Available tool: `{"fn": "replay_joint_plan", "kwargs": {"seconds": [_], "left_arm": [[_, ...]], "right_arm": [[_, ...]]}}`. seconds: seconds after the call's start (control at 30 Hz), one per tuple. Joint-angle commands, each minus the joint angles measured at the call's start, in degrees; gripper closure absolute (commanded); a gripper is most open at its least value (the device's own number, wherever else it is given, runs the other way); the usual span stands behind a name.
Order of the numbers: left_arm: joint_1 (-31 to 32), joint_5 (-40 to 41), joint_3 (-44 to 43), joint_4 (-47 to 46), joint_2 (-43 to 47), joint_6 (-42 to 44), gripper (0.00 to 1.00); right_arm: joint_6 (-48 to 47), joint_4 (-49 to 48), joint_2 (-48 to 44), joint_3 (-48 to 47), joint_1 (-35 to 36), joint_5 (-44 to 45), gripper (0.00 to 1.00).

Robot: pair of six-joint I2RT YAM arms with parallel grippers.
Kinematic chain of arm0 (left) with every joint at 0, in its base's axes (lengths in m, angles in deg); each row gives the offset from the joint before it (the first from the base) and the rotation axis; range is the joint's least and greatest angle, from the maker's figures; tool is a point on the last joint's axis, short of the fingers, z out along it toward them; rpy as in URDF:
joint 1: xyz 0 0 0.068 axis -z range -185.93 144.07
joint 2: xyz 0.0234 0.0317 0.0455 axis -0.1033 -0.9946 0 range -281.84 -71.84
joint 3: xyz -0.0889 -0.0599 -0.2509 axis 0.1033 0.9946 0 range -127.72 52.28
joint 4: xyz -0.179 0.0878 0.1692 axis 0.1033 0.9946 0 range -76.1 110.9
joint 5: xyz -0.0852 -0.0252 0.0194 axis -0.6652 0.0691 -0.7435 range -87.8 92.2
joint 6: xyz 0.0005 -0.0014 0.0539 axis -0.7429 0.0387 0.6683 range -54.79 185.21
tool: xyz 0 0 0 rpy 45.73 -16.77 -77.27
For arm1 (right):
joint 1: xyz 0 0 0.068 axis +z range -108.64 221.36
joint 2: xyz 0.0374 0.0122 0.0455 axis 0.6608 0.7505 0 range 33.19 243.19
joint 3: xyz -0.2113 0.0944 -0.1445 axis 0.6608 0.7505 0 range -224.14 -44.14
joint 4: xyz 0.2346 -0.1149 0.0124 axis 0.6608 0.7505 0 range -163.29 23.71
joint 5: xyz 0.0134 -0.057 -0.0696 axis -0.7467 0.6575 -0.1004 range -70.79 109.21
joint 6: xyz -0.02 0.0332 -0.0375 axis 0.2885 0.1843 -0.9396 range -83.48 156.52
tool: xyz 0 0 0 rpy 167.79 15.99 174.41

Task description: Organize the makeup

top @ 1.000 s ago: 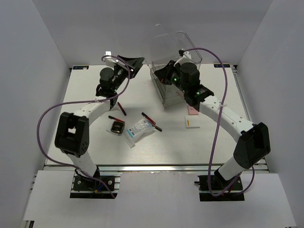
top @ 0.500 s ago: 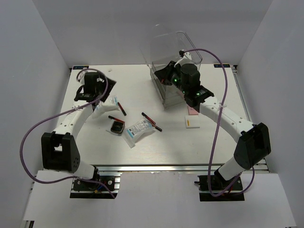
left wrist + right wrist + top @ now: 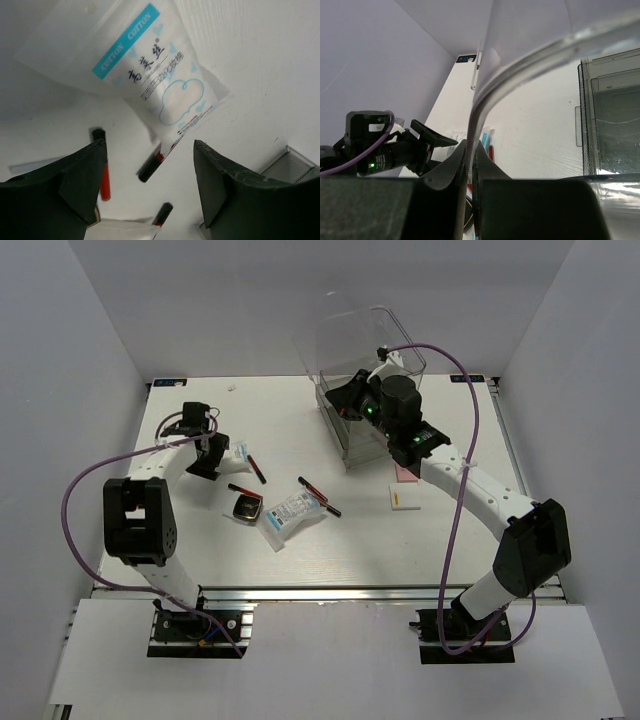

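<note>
My left gripper [image 3: 213,457] is open and empty, low over the table at the left, just left of a white blue-printed cotton packet [image 3: 238,454]. In the left wrist view that packet [image 3: 160,80] lies beyond the open fingers [image 3: 220,195], with black-and-red pencils [image 3: 150,168] nearer, between the fingers. A second printed packet [image 3: 293,510], a black compact [image 3: 246,508], several pencils [image 3: 319,496], a pink square [image 3: 405,474] and a white flat box [image 3: 404,499] lie on the table. My right gripper [image 3: 350,400] is shut on the raised clear lid [image 3: 485,95].
The tall clear drawer case [image 3: 365,440] stands at the back centre under my right gripper, its lid [image 3: 350,335] swung up. Its drawers [image 3: 612,130] show in the right wrist view. White walls enclose the table on three sides.
My left arm has swung from high at the back centre out to the left and down beside the cotton packet. The right arm has held still with the lid.
</note>
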Motion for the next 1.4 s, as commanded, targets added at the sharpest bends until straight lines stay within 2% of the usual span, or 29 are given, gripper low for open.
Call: {"fn": "replay_joint_plan", "kwargs": {"seconds": [0.0,0.13,0.17,0.2,0.27,0.33,0.37,0.4,0.53,0.67,0.7,0.77,0.8,0.83,0.87,1.0,1.1,1.27,1.37], "left_arm": [[0.2,2.4,-2.6,-2.2,-2.4,-5.1,0.22],[-0.3,3.8,-4.0,-3.1,-6.4,-7.1,0.32],[-0.4,3.5,-5.0,-2.4,-8.1,-7.4,0.39],[-0.4,3.3,-5.3,-2.4,-8.5,-7.4,0.42],[-0.4,3.0,-4.7,-3.1,-8.7,-7.4,0.56],[-0.4,3.3,-4.0,-4.2,-7.5,-7.4,0.67],[-0.4,3.3,-2.9,-4.8,-6.7,-7.2,0.78],[-0.4,3.4,-2.3,-6.3,-4.6,-7.2,0.84],[0.2,3.7,3.0,-11.7,3.8,-7.5,0.99],[1.3,0.8,9.3,-20.6,12.0,-7.9,1.0],[1.6,-0.8,10.5,-26.5,13.1,-7.3,1.0],[2.7,-7.5,14.0,-33.3,14.0,-7.2,1.0],[4.0,-10.1,15.0,-41.7,13.4,-7.2,1.0],[4.7,-15.6,15.9,-45.2,12.7,-7.3,1.0],[5.7,-17.7,16.1,-49.6,10.5,-7.1,1.0],[10.7,-27.7,11.4,-67.1,0.8,-6.6,1.0],[12.6,-35.7,3.2,-74.9,-8.6,-7.3,1.0],[15.7,-40.8,-10.6,-79.1,-18.2,-5.5,1.0],[16.7,-42.1,-15.2,-78.6,-22.1,-3.9,1.0]], "right_arm": [[-3.3,-10.4,-4.4,-1.6,0.2,0.5,1.0],[-3.3,-10.3,-4.5,-1.4,0.1,0.4,1.0],[-3.2,-10.1,-4.6,-1.3,0.0,0.4,1.0],[-3.1,-10.0,-4.7,-1.2,-0.1,0.4,1.0],[-3.1,-10.0,-5.1,-0.9,-0.2,0.7,1.0],[-3.0,-10.0,-5.2,-0.8,-0.3,0.7,1.0],[-3.1,-10.1,-5.3,-0.7,-0.3,0.7,1.0],[-3.0,-10.2,-5.4,-0.7,-0.3,0.6,1.0],[-2.8,-10.4,-5.3,-0.6,-0.3,0.6,1.0],[-2.9,-10.5,-5.4,-0.5,-0.5,0.8,1.0],[-2.9,-10.6,-5.5,-0.5,-0.6,0.7,1.0],[-2.9,-10.6,-5.7,-0.5,-0.6,0.7,1.0],[-2.9,-10.7,-5.7,-0.5,-0.6,0.7,1.0],[-2.8,-10.7,-5.7,-0.6,-0.7,0.6,1.0],[-2.7,-10.7,-5.7,-0.6,-0.8,0.6,1.0],[-1.9,-10.7,-5.9,-1.4,-0.9,0.1,1.0],[-1.3,-10.7,-6.1,-1.7,-0.9,-0.3,1.0],[-0.7,-10.4,-6.2,-2.8,-0.9,-0.1,1.0],[-0.7,-10.4,-6.4,-3.1,-0.9,-0.2,1.0]]}}
